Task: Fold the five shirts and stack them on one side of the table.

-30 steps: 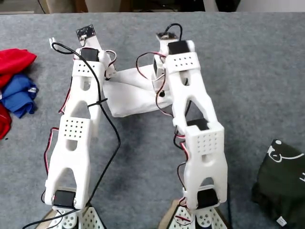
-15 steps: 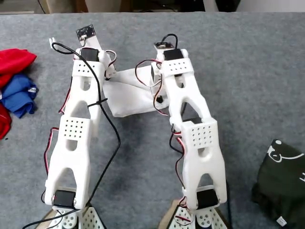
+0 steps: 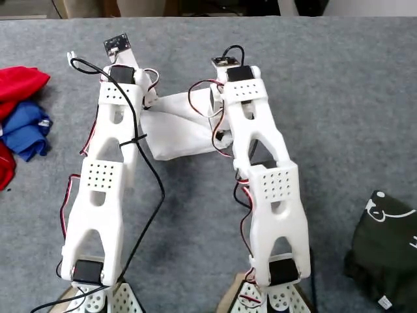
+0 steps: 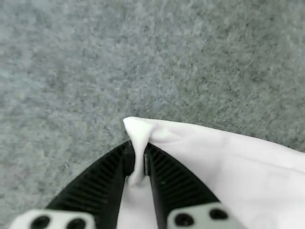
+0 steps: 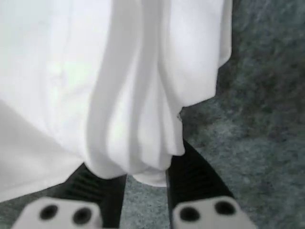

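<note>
The table (image 3: 352, 85) is covered edge to edge in fuzzy grey carpet-type stuff, lit pretty evenly. Past its far edge at 12 o'clock there's a strip of brown wood (image 3: 140, 8), plus a pale patch (image 3: 371, 6) around 1 o'clock.

Worktop (image 3: 339, 78) was mottled grey all over, fuzzy texture. White shirt (image 3: 176, 130) at 12 o'clock from the arm bases was plain white with pale grey shading in the folds. Red shirt (image 3: 19, 81) at 10 o'clock was solid red. Blue shirt (image 3: 26, 130) at 9 o'clock was solid blue. Dark shirt (image 3: 384, 251) at 4 o'clock was near-black green with a white line graphic and a small white tag. Left arm (image 3: 104, 189) and right arm (image 3: 270, 189) had white shells, black motors, red and black wires. Left hand (image 4: 138, 148) and right hand (image 5: 145, 176) had black ribbed fingers on white mounts.
</note>
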